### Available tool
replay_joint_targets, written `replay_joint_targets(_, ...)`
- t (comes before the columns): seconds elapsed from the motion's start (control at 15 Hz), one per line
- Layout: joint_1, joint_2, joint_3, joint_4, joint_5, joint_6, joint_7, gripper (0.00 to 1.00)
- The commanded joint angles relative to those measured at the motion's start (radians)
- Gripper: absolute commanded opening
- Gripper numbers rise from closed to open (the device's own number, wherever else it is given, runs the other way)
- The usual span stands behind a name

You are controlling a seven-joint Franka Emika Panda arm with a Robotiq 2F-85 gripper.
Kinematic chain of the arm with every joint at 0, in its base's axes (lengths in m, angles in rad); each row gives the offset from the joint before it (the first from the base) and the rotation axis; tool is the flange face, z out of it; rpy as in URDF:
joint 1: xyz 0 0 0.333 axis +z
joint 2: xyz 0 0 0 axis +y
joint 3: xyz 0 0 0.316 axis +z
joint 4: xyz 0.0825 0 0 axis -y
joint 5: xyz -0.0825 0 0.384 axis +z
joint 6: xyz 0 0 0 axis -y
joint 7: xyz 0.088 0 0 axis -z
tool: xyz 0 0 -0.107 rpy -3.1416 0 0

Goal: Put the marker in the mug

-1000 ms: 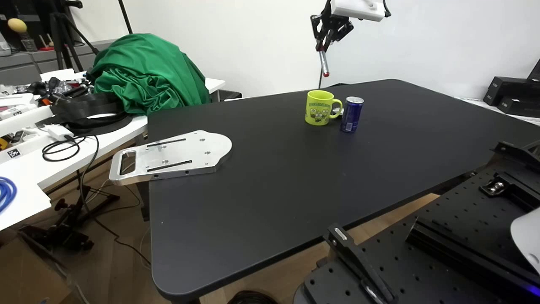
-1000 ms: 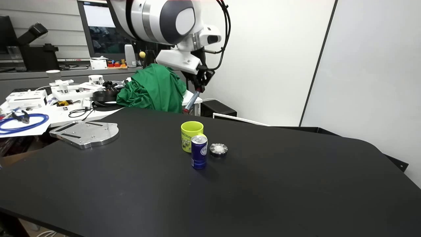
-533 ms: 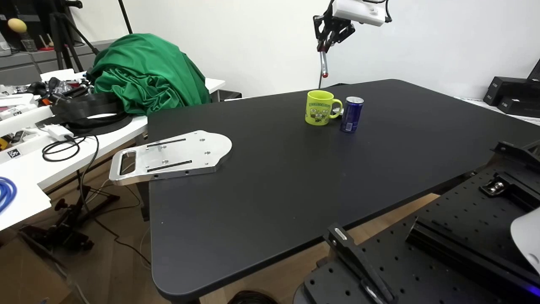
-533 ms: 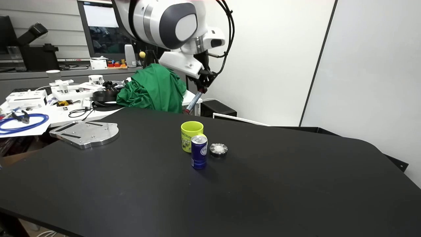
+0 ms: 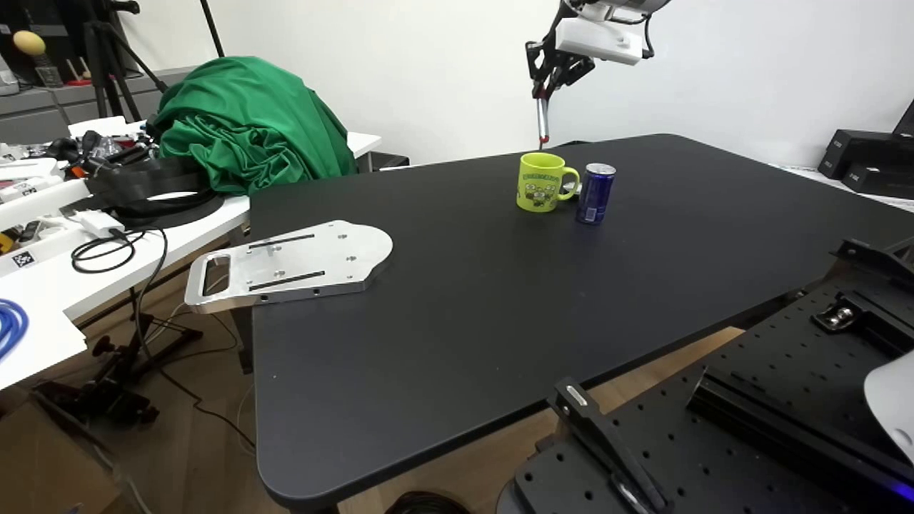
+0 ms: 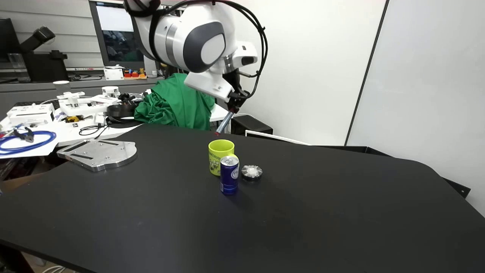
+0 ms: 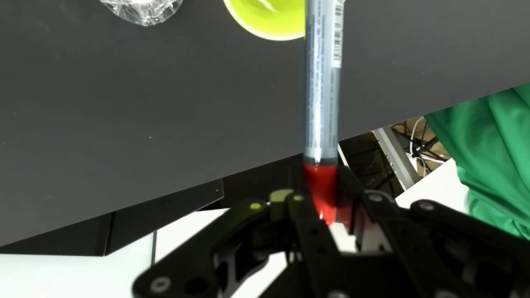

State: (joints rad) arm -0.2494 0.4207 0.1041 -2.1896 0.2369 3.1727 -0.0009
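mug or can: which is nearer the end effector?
The handled yellow-green mug. In both exterior views it sits nearer the end effector than the slimmer, handleless dark blue can. The wrist view shows no can.

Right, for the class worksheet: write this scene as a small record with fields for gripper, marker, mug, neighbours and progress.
gripper: closed on the marker by its red upper end
marker: grey barrel, tilted, lower tip apparently above the mug
mug: yellow-green, upright on the table, handle on one side
neighbours: can, dark blue, upright; disc, wrapped, flat; metal plate, farther off
progress: marker not yet in the mug
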Motion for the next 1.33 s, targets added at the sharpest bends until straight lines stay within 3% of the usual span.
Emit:
replay_joint_targets(0.0, 0.002, 0.037, -0.003, 0.029, -0.001, 0.038, 0.001, 0.05)
replay_joint_targets(1.27, 0.106, 0.148, -0.117, 0.04, -0.064, 0.082, 0.044, 0.05)
